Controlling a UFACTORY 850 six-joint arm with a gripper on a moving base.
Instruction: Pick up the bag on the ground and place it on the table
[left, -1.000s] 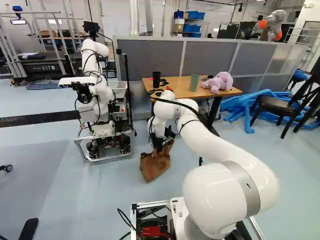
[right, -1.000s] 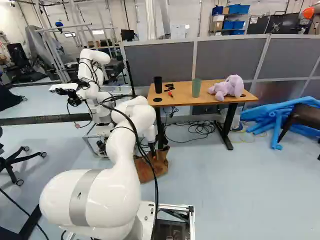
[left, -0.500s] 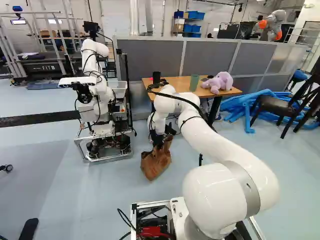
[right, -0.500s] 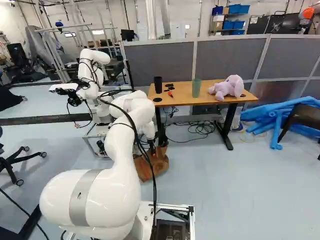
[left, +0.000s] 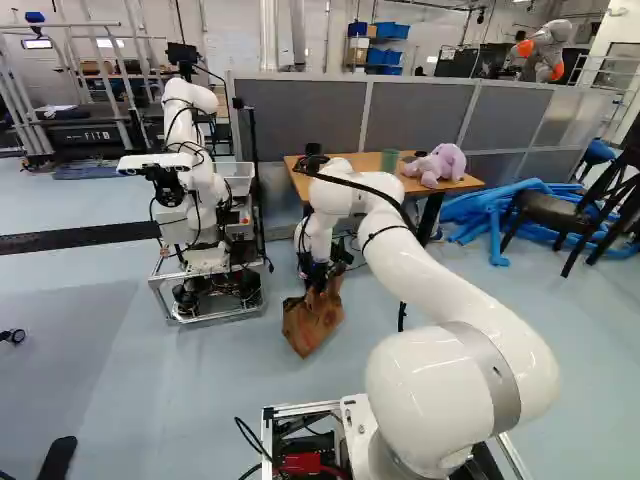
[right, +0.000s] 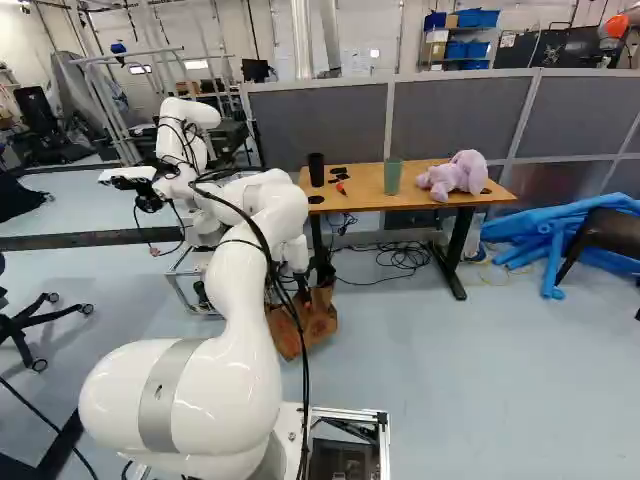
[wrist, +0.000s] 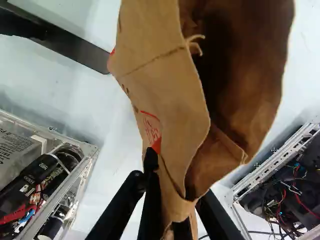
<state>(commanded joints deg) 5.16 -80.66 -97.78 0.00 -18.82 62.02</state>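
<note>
Grey partition panels (right: 455, 122) (framed in pale trim) stand beyond the light-blue floor (right: 490, 380).

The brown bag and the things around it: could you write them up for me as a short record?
bag: brown bag, mouth open
held by: the hand, pinching its edge
height: below the tabletop; floor contact cannot be told
destination: table, bag not yet on it
on table: black cup, green cup, purple stuffed animal
nearby: another robot; blue pile beyond the table
</note>
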